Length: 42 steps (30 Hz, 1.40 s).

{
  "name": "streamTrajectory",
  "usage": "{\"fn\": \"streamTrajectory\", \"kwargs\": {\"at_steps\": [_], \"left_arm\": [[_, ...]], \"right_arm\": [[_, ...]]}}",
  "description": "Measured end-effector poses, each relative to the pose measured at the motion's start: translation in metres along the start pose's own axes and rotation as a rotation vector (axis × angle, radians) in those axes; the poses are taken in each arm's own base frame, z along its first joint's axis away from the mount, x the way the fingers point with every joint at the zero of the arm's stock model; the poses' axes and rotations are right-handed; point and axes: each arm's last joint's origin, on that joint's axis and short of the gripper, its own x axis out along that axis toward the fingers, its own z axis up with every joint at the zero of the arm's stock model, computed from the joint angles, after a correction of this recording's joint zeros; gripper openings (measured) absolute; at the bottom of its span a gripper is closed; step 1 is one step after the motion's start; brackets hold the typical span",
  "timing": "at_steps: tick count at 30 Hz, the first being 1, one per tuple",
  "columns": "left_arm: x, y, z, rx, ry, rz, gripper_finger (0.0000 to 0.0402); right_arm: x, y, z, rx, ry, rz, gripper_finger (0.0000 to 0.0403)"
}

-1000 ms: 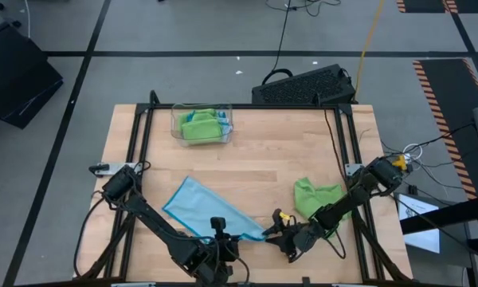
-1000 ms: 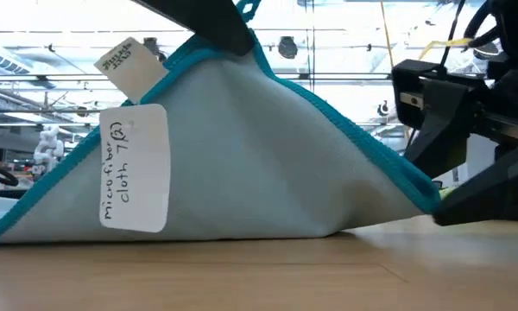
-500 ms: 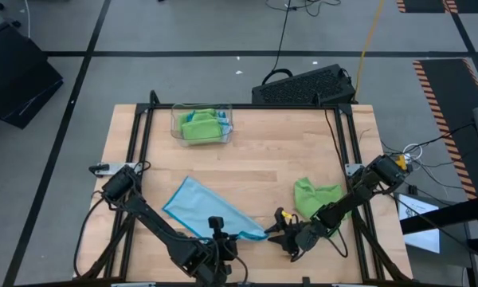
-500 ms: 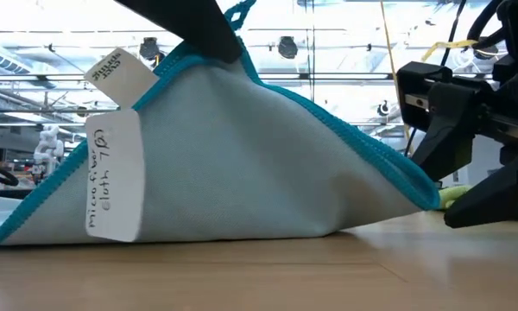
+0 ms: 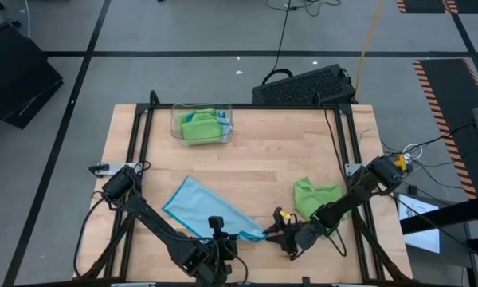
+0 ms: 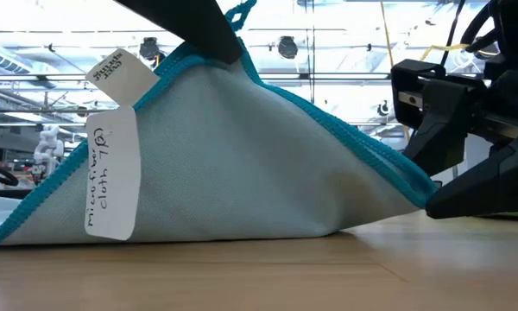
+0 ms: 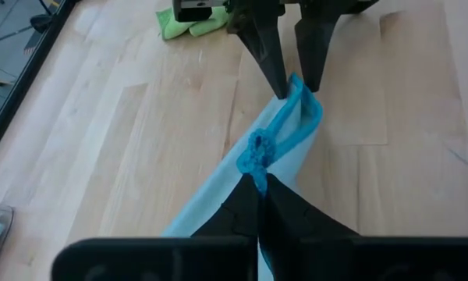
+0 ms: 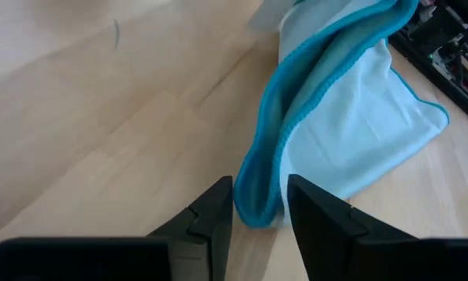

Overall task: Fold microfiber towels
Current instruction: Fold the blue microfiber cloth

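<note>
Robotics lab: framed workbench [image 5: 247, 167], cables [image 5: 280, 36].

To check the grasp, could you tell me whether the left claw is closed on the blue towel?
Yes, the left claw is pinched shut on the blue towel at its bunched edge.

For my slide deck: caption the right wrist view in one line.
Right claw, fingers open, straddles the folded corner of the light blue towel lying on the wooden table.
</note>
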Motion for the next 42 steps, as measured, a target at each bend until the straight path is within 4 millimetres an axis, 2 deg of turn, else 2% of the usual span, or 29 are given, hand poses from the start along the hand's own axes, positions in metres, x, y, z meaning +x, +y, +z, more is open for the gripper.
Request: {"fn": "streamTrajectory", "kwargs": {"at_steps": [5,10,24,29,35,38,42], "left_arm": [[0.000,0.000,0.000,0.001,0.000,0.000,0.0006],[0.000,0.000,0.000,0.001,0.000,0.000,0.0006],[-0.001,-0.001,0.000,-0.001,-0.004,-0.005,0.0008],[-0.007,-0.002,0.000,0.022,-0.014,-0.016,0.0006],[-0.014,0.008,0.011,0.098,-0.058,-0.002,0.0004],[-0.013,0.021,0.022,0.144,-0.075,0.020,0.0008],[-0.008,0.051,0.039,0.178,-0.079,0.061,0.0004]], "right_arm": [[0.002,0.002,-0.002,-0.009,0.003,0.001,0.0141],[0.002,0.002,-0.003,-0.014,0.005,0.001,0.0137],[0.001,-0.003,0.000,0.051,0.002,-0.009,0.0020],[-0.014,-0.016,0.013,0.108,-0.018,-0.018,0.0005],[-0.051,-0.039,0.035,0.293,-0.041,-0.003,0.0011],[-0.072,-0.055,0.046,0.432,-0.088,-0.009,0.0008],[-0.090,-0.085,0.055,0.602,-0.169,-0.053,0.0008]]}}
